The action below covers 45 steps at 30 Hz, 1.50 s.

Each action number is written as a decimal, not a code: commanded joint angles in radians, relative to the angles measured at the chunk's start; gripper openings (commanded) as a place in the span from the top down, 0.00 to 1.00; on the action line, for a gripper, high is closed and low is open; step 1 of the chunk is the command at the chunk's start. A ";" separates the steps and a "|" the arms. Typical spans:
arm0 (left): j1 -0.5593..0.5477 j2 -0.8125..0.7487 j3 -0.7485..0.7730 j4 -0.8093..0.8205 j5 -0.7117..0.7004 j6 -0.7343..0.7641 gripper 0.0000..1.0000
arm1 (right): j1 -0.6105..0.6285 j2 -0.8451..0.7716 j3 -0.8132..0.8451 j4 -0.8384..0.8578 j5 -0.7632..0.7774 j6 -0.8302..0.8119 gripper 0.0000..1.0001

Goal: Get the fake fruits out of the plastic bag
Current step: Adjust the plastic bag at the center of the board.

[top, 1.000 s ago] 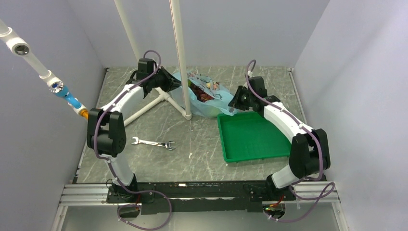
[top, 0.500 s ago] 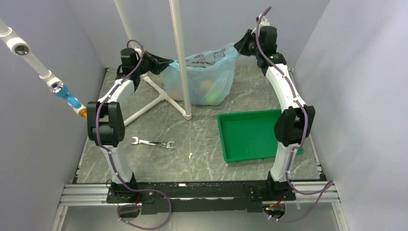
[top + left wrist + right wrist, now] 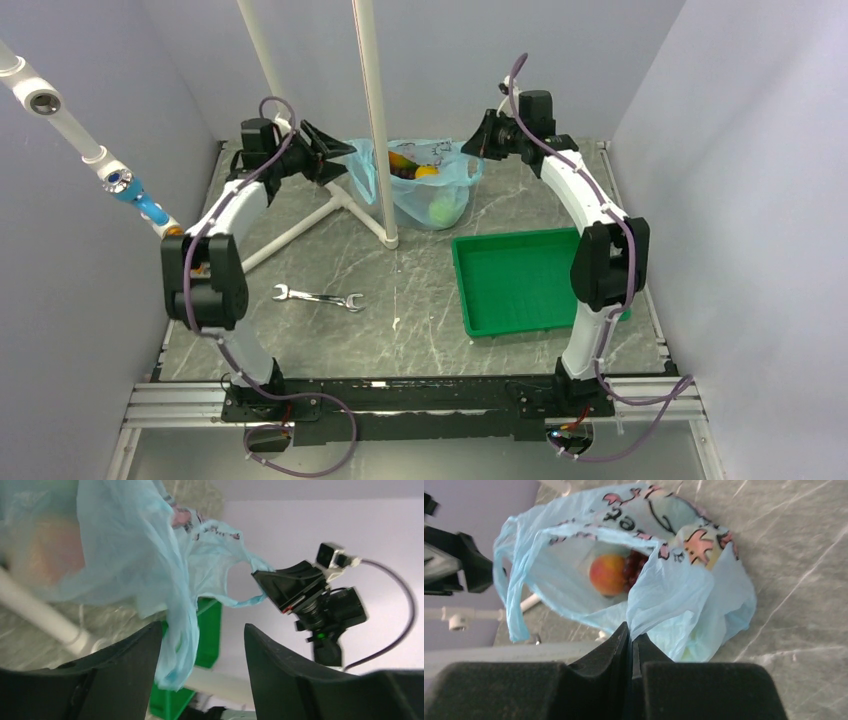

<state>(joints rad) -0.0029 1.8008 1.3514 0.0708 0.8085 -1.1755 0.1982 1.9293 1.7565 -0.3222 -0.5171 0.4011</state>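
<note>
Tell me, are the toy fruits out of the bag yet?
Not yet. No fruit lies in the green tray; the peach and grapes sit inside the plastic bag. The right jaws pinch its rim, the left jaws are open around a fold. All the fruit is left to take out.

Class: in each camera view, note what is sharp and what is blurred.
Top external view: evenly lit, wrench and green tray crisp. Left wrist view: the near plastic bag is smeared soft, the right gripper beyond it clearer. Right wrist view: the fingers are a dark blur, the peach inside the bag fairly sharp.
</note>
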 commanded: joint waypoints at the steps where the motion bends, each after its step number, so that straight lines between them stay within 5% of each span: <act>1: -0.021 -0.224 0.046 -0.314 -0.162 0.435 0.31 | 0.012 -0.140 -0.032 0.040 -0.040 -0.036 0.89; 8: -0.193 -0.191 0.279 -0.690 -0.599 0.825 0.22 | 0.012 -0.122 -0.003 -0.017 -0.016 -0.074 0.87; 14: -0.320 -0.070 0.458 -0.781 -0.925 0.895 0.19 | 0.012 -0.124 -0.009 -0.008 -0.027 -0.071 0.87; 22: -0.365 0.104 0.622 -0.873 -0.905 0.856 0.38 | 0.012 -0.118 0.009 -0.012 -0.037 -0.067 0.88; 31: -0.401 0.114 0.546 -0.871 -0.964 0.865 0.31 | 0.019 -0.118 -0.032 -0.009 -0.030 -0.076 0.89; 35: -0.397 0.118 0.542 -0.887 -1.011 0.901 0.49 | 0.021 -0.128 -0.036 -0.005 -0.021 -0.080 0.89; 39: -0.379 0.137 0.604 -0.925 -1.030 0.967 0.81 | 0.021 -0.144 -0.046 -0.019 0.015 -0.104 0.89; 43: -0.330 0.159 0.751 -0.994 -0.997 1.036 1.00 | 0.021 -0.157 -0.047 -0.044 0.170 -0.191 0.90; 45: -0.306 0.164 0.858 -1.031 -0.967 1.063 1.00 | 0.019 -0.122 0.018 -0.101 0.282 -0.245 0.92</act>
<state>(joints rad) -0.3489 1.9724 2.0205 -0.9051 -0.1818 -0.2115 0.2184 1.8286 1.7016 -0.3672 -0.4431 0.2764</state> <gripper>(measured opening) 0.021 0.094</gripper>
